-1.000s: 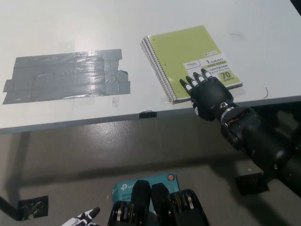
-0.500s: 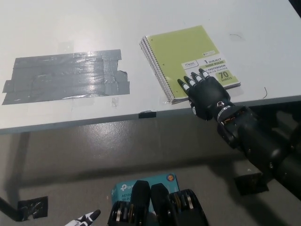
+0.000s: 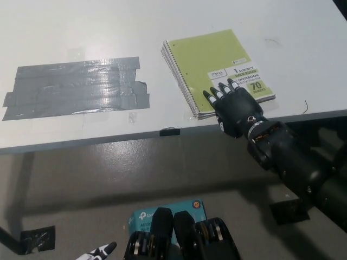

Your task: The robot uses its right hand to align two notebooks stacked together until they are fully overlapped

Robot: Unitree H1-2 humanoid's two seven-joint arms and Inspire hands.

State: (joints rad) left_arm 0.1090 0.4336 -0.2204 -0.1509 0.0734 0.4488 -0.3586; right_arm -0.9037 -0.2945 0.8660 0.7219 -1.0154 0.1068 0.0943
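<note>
Resting flat (fingers spread), right robot hand (image 3: pixel 234 108) covers notebooks' (image 3: pixel 217 67) near edge.

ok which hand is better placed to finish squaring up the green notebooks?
Right. The black right hand already rests on the near edge of the green spiral notebooks; the white left hand is barely visible at the bottom edge, far off the white table.

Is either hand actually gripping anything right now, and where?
Nothing is gripped. The right hand lies flat on the green notebook's near corner, fingers spread. The left hand barely shows at the bottom edge.
</note>
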